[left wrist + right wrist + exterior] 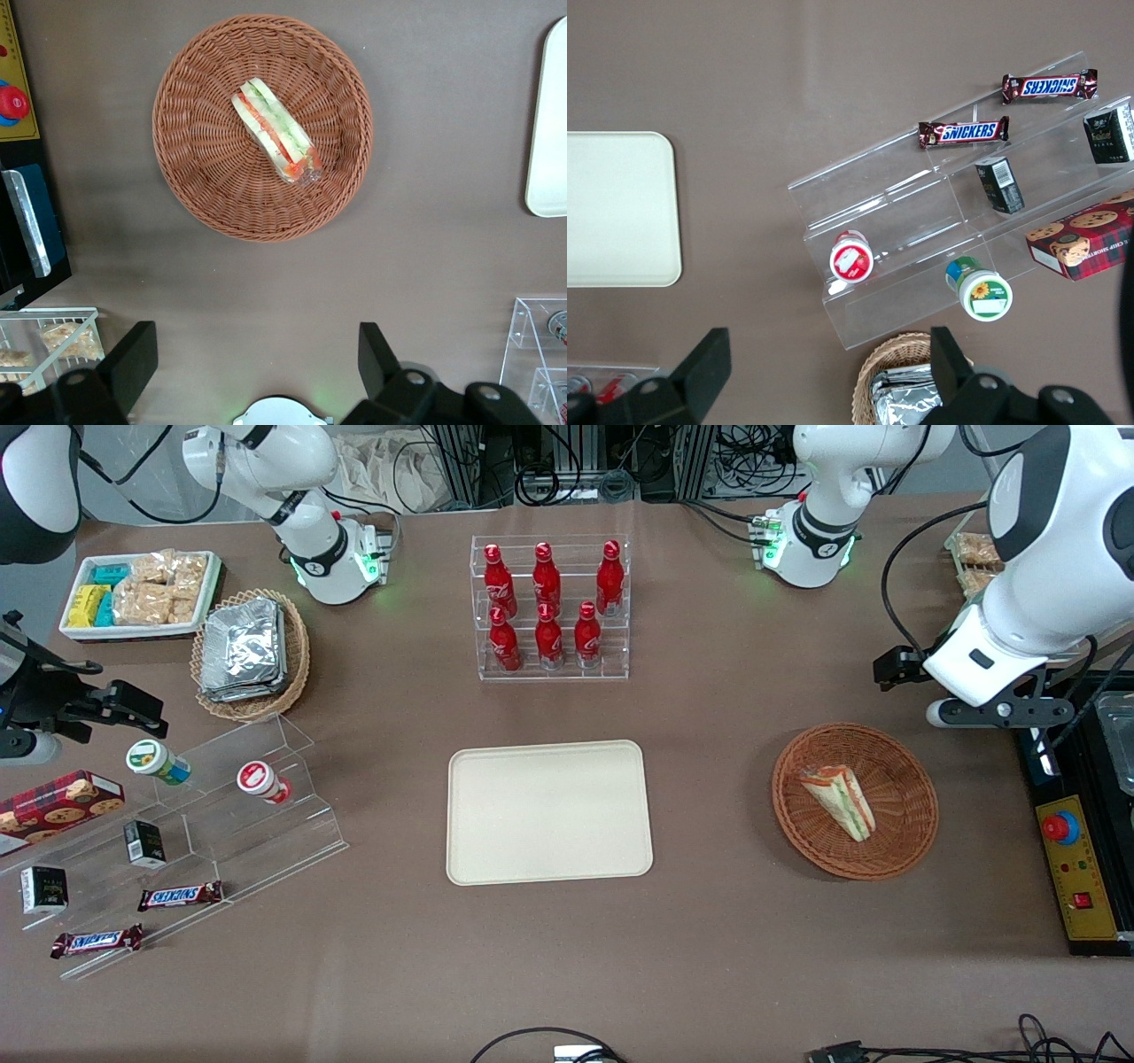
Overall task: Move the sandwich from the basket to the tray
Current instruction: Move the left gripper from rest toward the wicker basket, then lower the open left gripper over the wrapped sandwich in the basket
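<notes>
Hovering end effector (257,363), sandwich (840,801) basketed.

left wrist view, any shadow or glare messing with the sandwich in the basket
Left wrist view: the sandwich lies evenly lit in the basket, with only a small shine on its clear wrap; a soft shadow falls on the table beside the basket. The open gripper hangs above bare table, clear of the basket. Front view: the tray is lit flat, with no glare.
</notes>
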Controlling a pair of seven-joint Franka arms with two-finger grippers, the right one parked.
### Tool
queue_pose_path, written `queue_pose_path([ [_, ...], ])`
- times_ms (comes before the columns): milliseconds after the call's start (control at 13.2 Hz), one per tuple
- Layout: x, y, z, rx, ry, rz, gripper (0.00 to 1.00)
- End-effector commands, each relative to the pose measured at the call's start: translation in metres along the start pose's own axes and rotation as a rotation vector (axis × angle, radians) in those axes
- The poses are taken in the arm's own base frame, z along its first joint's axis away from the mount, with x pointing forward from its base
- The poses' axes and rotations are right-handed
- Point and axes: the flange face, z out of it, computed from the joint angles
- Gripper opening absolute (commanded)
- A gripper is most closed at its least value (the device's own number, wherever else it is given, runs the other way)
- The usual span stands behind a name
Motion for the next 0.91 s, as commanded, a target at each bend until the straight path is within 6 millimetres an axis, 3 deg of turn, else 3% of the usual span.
queue_pose_path([
  [0, 0.007, -0.016, 0.010, -0.047, -0.003, -0.056, 1.00],
  [151, 0.020, -0.029, 0.030, -0.087, -0.053, -0.248, 1.00],
  [528, 0.069, -0.020, 0.117, -0.061, -0.157, -0.594, 1.00],
  [830, 0.098, -0.010, 0.187, -0.053, -0.177, -0.643, 1.00],
])
